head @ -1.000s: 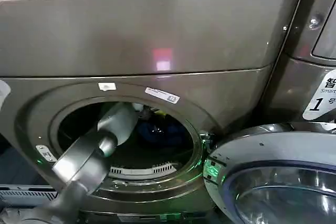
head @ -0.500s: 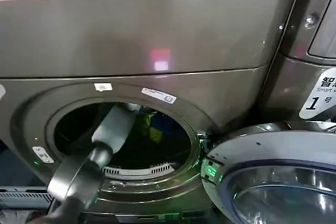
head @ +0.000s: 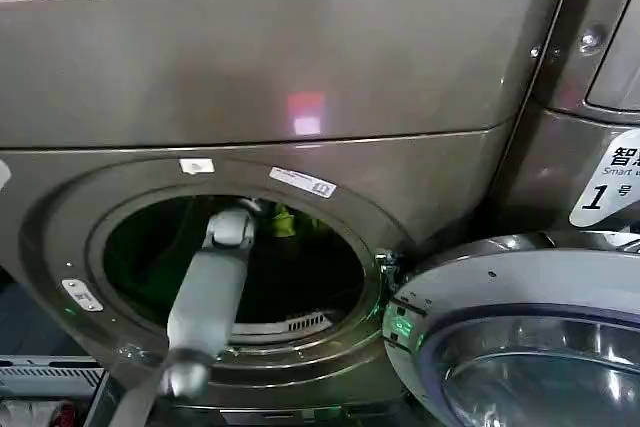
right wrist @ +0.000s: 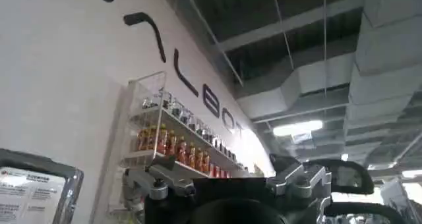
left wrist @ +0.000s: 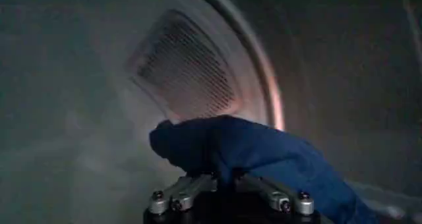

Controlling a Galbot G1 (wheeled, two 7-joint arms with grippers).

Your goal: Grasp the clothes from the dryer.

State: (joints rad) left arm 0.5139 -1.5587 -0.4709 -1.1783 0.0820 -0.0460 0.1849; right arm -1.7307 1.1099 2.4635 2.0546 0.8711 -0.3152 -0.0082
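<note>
From the head view, the left arm (head: 208, 292) reaches deep through the dryer's (head: 260, 67) round porthole, its glass door (head: 520, 337) swung open to the right, a yellow-green garment (head: 283, 219) glimpsed inside the drum. In the left wrist view, the left claw (left wrist: 227, 179) has closed on the dark navy blue garment (left wrist: 264, 156) before the drum's perforated back wall (left wrist: 188, 70). The right wrist view looks up at a wall shelf of bottles (right wrist: 175, 143); the right claw (right wrist: 231, 196) is wide open.

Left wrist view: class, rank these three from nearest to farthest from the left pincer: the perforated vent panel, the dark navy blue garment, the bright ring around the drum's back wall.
1. The dark navy blue garment, lying right in front of the left pincer.
2. The perforated vent panel, behind the garment on the drum's back wall.
3. The bright ring, edging that back wall beside the panel; these two are nearly too close to call.
</note>
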